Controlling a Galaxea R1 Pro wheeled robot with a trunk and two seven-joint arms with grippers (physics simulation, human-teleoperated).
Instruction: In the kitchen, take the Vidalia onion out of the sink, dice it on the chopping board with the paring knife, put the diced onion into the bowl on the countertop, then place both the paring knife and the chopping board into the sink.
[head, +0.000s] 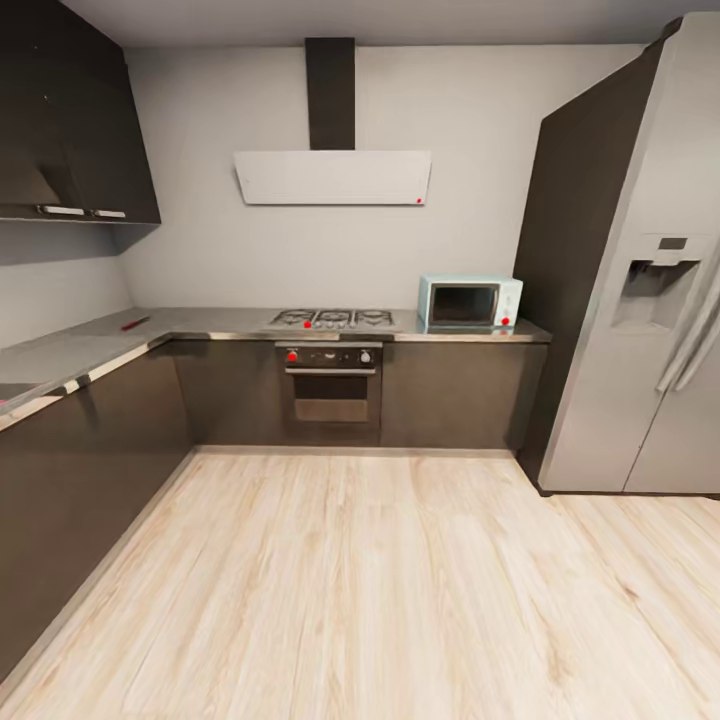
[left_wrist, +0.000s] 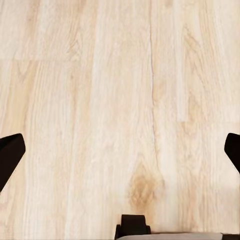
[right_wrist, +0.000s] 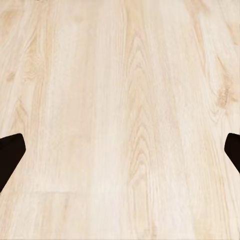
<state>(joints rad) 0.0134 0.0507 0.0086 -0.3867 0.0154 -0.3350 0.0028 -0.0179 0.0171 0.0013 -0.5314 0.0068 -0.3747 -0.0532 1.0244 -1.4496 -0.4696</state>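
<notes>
The robot stands on the wooden floor (head: 400, 590) of an L-shaped kitchen, with no task step yet begun. At the far left the worktop (head: 70, 355) runs along the side wall and turns the corner to the back wall. On its left run, near that corner, lies a slim red thing (head: 135, 323), probably the paring knife, though it is too small to be sure. The onion, sink, chopping board and bowl cannot be picked out; a faint pinkish patch at the worktop's near left edge is too cut off to name. Along the back run sit the hob (head: 333, 319) over the oven (head: 329, 382), then a pale blue microwave (head: 470, 301) at the worktop's right end, and the tall fridge (head: 640, 300) against the right wall.

The left pincer (left_wrist: 120, 152) is released, its dark fingertips (left_wrist: 10, 152) wide apart over bare floor. The right pincer (right_wrist: 120, 152) is likewise released and holds nothing.

The risk I see is in the approach: turning left toward the side run could bring the base or a lowered arm against the dark cabinet fronts (head: 90, 480), since that run's front edge lies close on the left. The middle of the floor is broad and open, with ample turning room before the fridge side narrows it.
</notes>
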